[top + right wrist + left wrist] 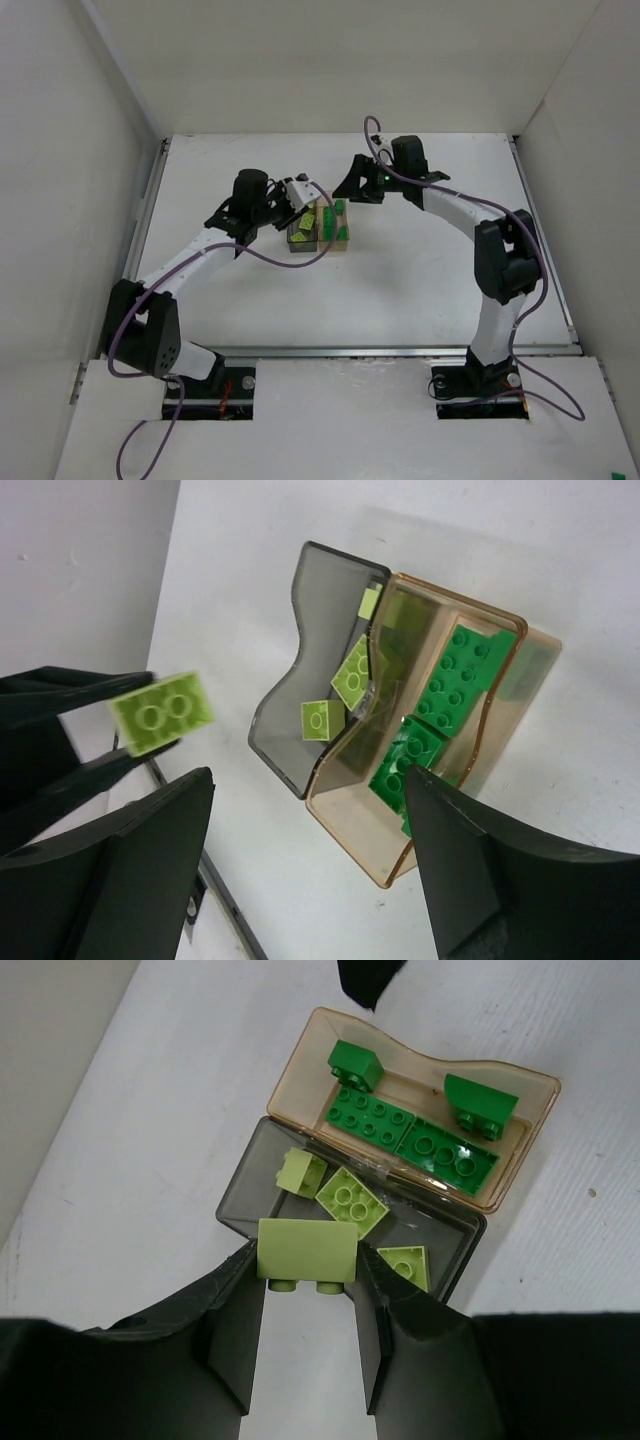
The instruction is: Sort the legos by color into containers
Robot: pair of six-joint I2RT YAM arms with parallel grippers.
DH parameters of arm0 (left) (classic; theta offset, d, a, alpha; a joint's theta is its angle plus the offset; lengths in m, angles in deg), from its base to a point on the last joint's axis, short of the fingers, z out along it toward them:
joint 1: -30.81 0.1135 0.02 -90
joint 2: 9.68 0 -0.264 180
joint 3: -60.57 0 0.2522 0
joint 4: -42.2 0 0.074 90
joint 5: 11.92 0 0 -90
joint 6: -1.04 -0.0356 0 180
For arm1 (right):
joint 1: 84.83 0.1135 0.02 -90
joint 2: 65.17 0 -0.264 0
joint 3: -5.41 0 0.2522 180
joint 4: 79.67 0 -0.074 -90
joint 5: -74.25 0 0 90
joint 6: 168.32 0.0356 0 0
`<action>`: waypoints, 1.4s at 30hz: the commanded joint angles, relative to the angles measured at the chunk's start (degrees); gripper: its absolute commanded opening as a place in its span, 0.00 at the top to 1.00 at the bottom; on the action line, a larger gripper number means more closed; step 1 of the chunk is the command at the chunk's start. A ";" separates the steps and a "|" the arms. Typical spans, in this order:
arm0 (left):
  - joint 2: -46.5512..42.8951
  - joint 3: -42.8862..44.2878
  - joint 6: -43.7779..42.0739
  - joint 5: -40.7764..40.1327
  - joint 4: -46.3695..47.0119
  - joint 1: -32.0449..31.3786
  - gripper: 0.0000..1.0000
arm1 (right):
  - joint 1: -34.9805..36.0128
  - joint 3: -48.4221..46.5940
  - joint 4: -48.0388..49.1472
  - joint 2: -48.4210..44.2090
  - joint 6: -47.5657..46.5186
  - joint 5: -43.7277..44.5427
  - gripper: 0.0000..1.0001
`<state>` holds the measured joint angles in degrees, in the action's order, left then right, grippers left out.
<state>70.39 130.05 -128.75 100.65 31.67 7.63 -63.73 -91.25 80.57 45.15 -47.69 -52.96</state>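
The left gripper (305, 1285) pinches a small light green brick (307, 1248) with round bumps, and the right gripper (308, 780) has its fingers spread wide.

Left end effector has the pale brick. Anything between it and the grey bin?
Nothing visible. The pale brick, clamped in the left end effector, hangs by the open-topped grey bin's near edge. Three bricks lie inside but leave bare floor. The right end effector is open beyond the amber bin, clear of the path.
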 commanded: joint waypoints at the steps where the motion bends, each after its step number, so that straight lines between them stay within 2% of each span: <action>1: 1.66 0.61 1.12 1.43 2.23 0.15 0.83 | -0.09 -2.63 1.52 -4.59 -1.01 1.17 0.18; 2: 2.54 0.61 1.12 1.43 2.23 0.15 0.75 | -0.10 -2.63 0.91 -5.29 -1.80 1.18 0.18; 3: 2.54 1.40 1.99 0.30 2.23 0.15 0.58 | -0.10 -2.63 0.38 -5.90 -1.80 1.18 0.18; 5: 3.07 2.20 3.13 -1.03 1.18 0.15 0.50 | -0.10 -3.15 -1.98 -6.60 -3.21 1.79 0.18; 6: 3.07 2.20 3.66 -1.56 0.56 0.15 0.36 | -0.10 -3.67 -2.78 -6.61 -4.25 2.49 0.18; 8: 3.07 2.20 3.67 -1.56 0.03 0.77 0.27 | -0.62 -4.64 -4.80 -6.61 -5.49 3.02 0.18; 11: 3.07 2.80 5.77 -2.08 -0.58 0.77 0.20 | -0.62 -6.22 -8.32 -6.61 -7.25 3.55 0.18; 13: 1.94 3.60 7.87 -3.05 -0.07 0.77 0.19 | -1.32 -7.11 -9.38 -7.23 -7.96 4.25 0.18; 15: 0.88 5.26 14.28 -6.11 2.74 0.77 0.19 | -2.03 -7.11 -9.38 -8.89 -7.96 6.18 0.17; 16: -0.34 5.27 17.26 -11.87 4.49 1.38 0.17 | -2.90 -7.11 -9.38 -10.90 -7.96 7.67 0.17; 19: -2.28 5.27 28.52 -25.59 10.74 2.87 0.14 | -5.10 -4.22 -11.13 -16.51 -9.18 19.51 0.17; 20: -2.29 5.27 30.28 -35.56 11.45 4.27 0.12 | -5.72 -3.25 -11.14 -18.20 -9.19 23.55 0.16; 21: -2.29 5.27 31.60 -40.10 11.45 5.15 0.12 | -7.03 -2.20 -11.84 -19.95 -9.19 31.25 0.16; 23: -2.81 3.87 33.98 -47.32 11.45 8.56 0.12 | -8.18 1.67 -12.36 -25.82 -9.80 39.98 0.14; 24: -2.82 3.26 34.86 -52.92 10.67 9.89 0.12 | -8.18 2.99 -12.89 -28.03 -9.80 44.90 0.05; 25: -3.43 2.03 35.56 -54.72 9.36 11.39 0.12 | -8.71 4.57 -12.90 -30.15 -9.80 56.08 0.00; 27: -3.96 0.88 38.55 -57.88 7.07 16.20 0.12 | -8.71 9.84 -11.41 -36.82 -9.80 66.43 0.00; 28: -4.57 0.88 39.87 -57.90 4.19 17.98 0.12 | -8.71 11.68 -10.53 -38.85 -9.80 75.35 0.00; 29: -5.71 -0.78 42.58 -57.90 2.85 21.47 0.12 | -8.71 15.53 -8.17 -42.70 -9.80 79.45 0.00; 31: -7.20 -2.54 44.43 -57.90 1.18 24.57 0.12 | -8.71 19.15 -5.53 -45.88 -9.19 88.92 0.00; 33: -9.66 -5.53 44.98 -56.67 0.47 27.12 0.11 | -8.71 21.89 -4.64 -47.82 -9.88 91.69 0.00; 37: -12.22 -8.08 46.99 -52.90 -1.02 31.43 0.10 | -8.71 21.90 -4.64 -46.97 -13.05 90.30 0.00; 39: -12.92 -8.09 47.00 -51.75 -2.08 31.44 0.08 | -8.71 20.59 -4.64 -45.47 -13.05 88.99 0.00; 42: -14.06 -8.09 47.00 -51.13 -2.08 31.44 0.06 | -8.71 16.90 -10.85 -41.86 -9.12 88.01 0.00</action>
<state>58.74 121.90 -83.61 48.12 29.46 39.06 -72.76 -70.26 71.82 1.33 -58.64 33.46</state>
